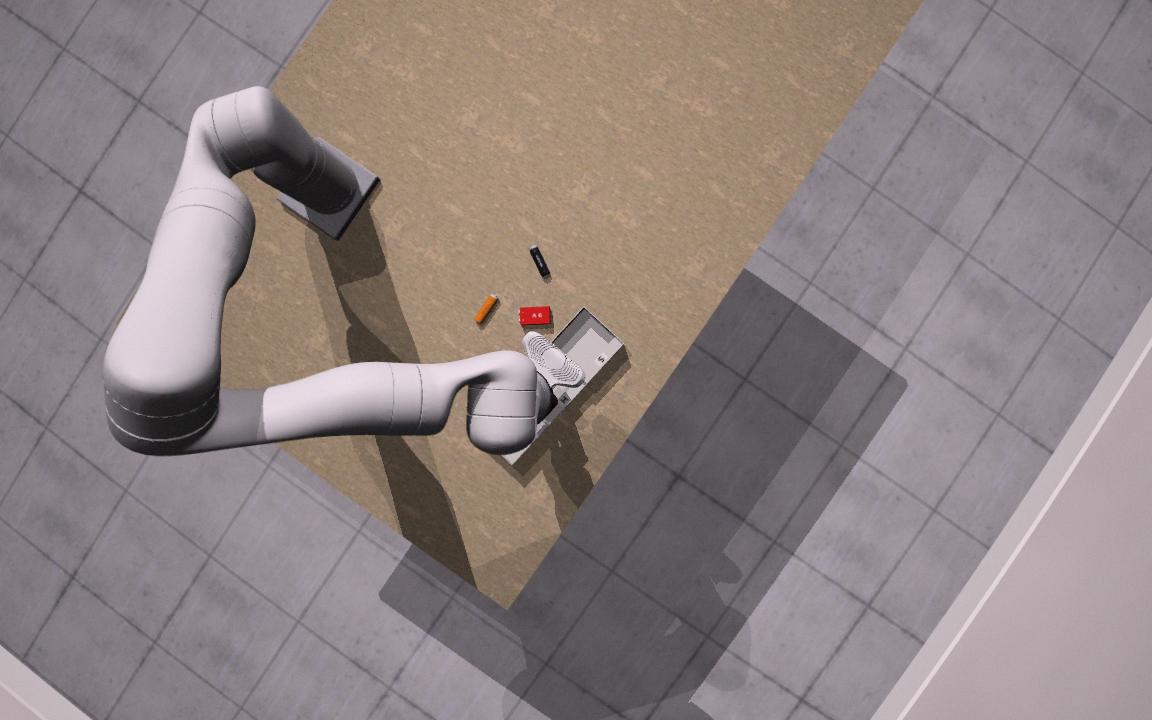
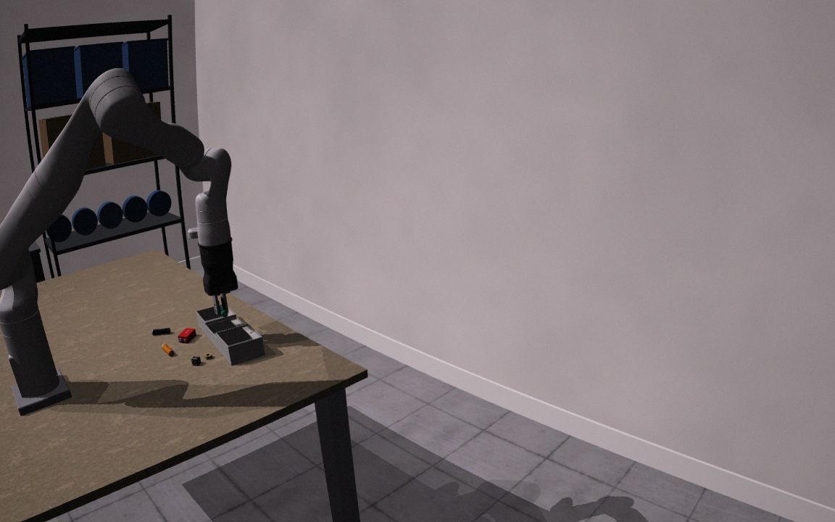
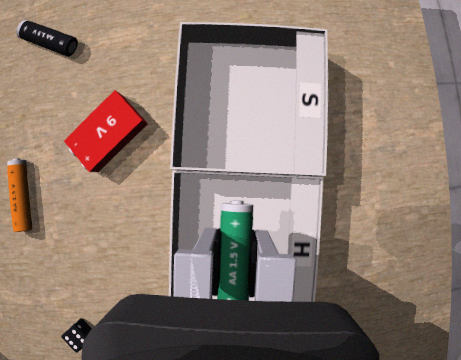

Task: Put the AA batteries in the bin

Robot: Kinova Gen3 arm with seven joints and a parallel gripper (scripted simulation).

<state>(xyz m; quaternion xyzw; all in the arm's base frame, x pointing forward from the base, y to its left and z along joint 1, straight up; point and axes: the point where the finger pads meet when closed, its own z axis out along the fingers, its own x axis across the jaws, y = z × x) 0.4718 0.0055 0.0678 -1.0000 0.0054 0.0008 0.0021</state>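
My gripper [image 3: 235, 252] [image 2: 220, 304] is shut on a green AA battery [image 3: 236, 243], held upright in the wrist view over the open grey bin marked H [image 3: 284, 200]. The bin marked S [image 3: 264, 107] [image 1: 593, 338] adjoins it and looks empty. An orange AA battery [image 3: 18, 196] [image 1: 485, 308] [image 2: 166, 349] and a black AA battery [image 3: 48, 38] [image 1: 540, 260] [image 2: 161, 330] lie on the table to the left of the bins. In the top view the arm's wrist hides the gripper and bin H.
A red 9V battery [image 3: 104, 130] [image 1: 534, 315] [image 2: 185, 335] lies beside bin S. A black die [image 3: 77, 335] [image 2: 194, 360] and a small ring [image 2: 208, 354] lie near the bins. A third bin [image 2: 245, 354] ends the row near the table's edge.
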